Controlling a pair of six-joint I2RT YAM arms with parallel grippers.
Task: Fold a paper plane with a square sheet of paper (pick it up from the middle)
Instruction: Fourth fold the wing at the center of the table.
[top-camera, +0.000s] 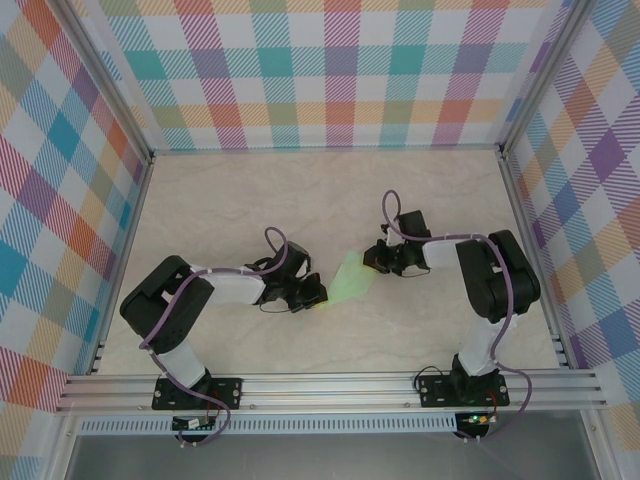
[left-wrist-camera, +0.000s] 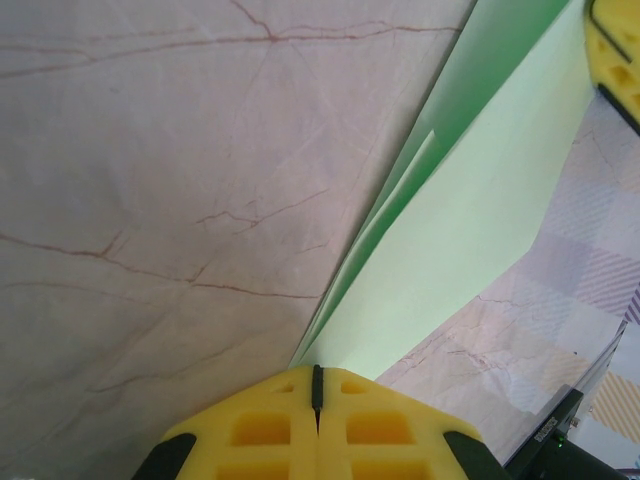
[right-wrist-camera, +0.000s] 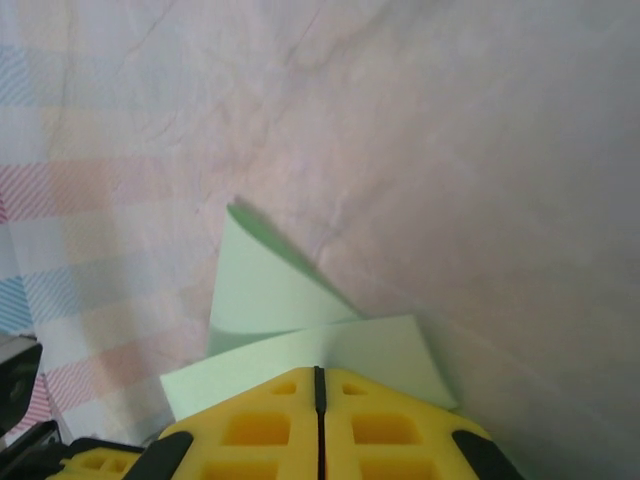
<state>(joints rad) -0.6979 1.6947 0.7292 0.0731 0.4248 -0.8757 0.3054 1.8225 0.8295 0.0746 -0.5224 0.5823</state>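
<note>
Your left hand (top-camera: 317, 293) and right hand (top-camera: 371, 261) each pinch shut on an end of the paper plane (top-camera: 350, 281), near the table's (top-camera: 250, 200) middle; pull evenly so its creases neither skew nor tear.

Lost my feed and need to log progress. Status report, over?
Left tool shut on one end of paper. Right tool shut on the other end. Paper creased, spanning between them. Nothing seen in the way.
</note>
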